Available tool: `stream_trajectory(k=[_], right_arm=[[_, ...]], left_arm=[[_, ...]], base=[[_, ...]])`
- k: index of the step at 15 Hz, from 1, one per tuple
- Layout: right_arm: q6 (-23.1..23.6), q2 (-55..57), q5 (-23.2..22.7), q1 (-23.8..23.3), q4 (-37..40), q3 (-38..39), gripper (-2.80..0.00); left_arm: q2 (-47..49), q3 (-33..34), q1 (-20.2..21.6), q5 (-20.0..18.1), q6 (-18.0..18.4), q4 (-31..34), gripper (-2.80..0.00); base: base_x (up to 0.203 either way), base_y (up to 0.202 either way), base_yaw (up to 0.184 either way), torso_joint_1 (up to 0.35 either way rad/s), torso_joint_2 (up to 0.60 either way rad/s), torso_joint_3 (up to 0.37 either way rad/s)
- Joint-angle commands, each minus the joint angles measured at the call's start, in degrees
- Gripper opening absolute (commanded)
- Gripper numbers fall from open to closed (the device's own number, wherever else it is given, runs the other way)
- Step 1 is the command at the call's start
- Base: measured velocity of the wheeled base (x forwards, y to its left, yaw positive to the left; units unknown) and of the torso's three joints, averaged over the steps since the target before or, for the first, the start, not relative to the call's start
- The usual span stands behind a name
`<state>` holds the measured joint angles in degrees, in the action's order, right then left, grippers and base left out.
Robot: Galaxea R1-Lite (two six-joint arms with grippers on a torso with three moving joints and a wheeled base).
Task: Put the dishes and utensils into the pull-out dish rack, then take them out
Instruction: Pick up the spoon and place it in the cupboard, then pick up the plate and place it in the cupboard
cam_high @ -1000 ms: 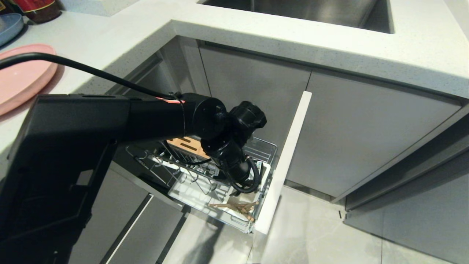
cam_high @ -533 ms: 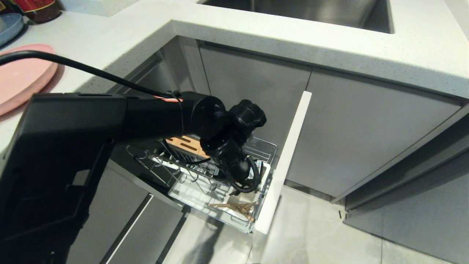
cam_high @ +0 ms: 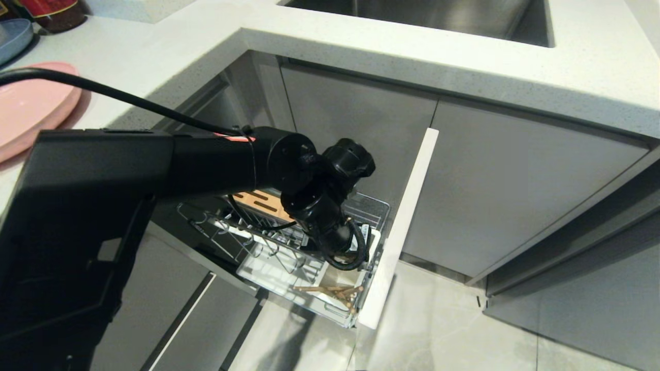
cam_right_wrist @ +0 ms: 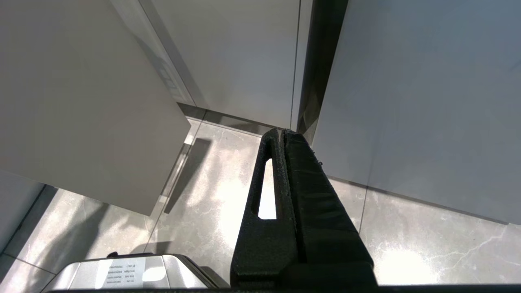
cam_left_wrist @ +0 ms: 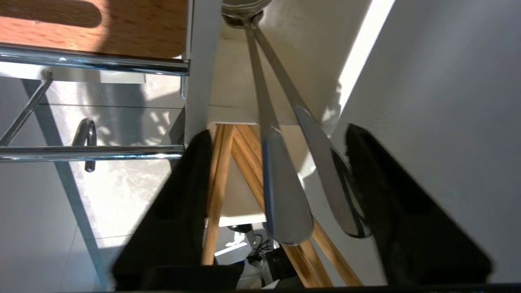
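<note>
From the head, our left arm (cam_high: 309, 190) reaches into the rack (cam_high: 289, 257); chopsticks (cam_high: 330, 293) lie in its tray, the pink plate (cam_high: 31, 108) on the counter. At our left wrist, the left gripper (cam_left_wrist: 276, 171) stands released around the spoon (cam_left_wrist: 281, 195) and chopsticks (cam_left_wrist: 215, 183). Our right gripper (cam_right_wrist: 283, 136) hangs clenched over floor.

pink plate (cam_high: 31, 105), silver spoon (cam_left_wrist: 285, 195), lt wood chopsticks (cam_high: 330, 292), speckled white counter (cam_high: 412, 46)
</note>
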<state>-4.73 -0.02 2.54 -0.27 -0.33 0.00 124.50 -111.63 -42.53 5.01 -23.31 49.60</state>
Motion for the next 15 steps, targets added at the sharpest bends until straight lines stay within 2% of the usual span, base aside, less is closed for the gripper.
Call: stream_trajectory(k=[1,4,7,8,12,15], right_arm=[[-0.02,-0.24,0.01,0.00,-0.02,0.00,-2.80],[-0.02,-0.24,0.01,0.00,-0.02,0.00,-2.80],[-0.02,-0.24,0.01,0.00,-0.02,0.00,-2.80],[-0.02,-0.24,0.01,0.00,-0.02,0.00,-2.80],[-0.02,-0.24,0.01,0.00,-0.02,0.00,-2.80],[-0.02,-0.24,0.01,-0.05,-0.02,0.00,-2.80]], left_arm=[[-0.51,0.01,0.06,0.17,-0.24,0.25,0.00],[-2.21,0.01,0.08,0.46,-0.39,0.23,0.00],[-5.63,0.07,0.19,2.73,-0.67,0.44,0.00],[-7.19,0.09,0.48,4.42,-0.68,0.69,-2.80],[-13.06,0.12,1.35,11.09,-1.69,0.84,-2.80],[-18.60,0.11,1.73,11.75,-2.53,0.85,-2.80]], base=[[0.000,0.000,0.000,0.000,0.00,0.000],[0.000,0.000,0.000,0.000,0.00,0.000],[0.000,0.000,0.000,0.000,0.00,0.000],[0.000,0.000,0.000,0.000,0.00,0.000],[0.000,0.000,0.000,0.000,0.00,0.000],[0.000,0.000,0.000,0.000,0.00,0.000]])
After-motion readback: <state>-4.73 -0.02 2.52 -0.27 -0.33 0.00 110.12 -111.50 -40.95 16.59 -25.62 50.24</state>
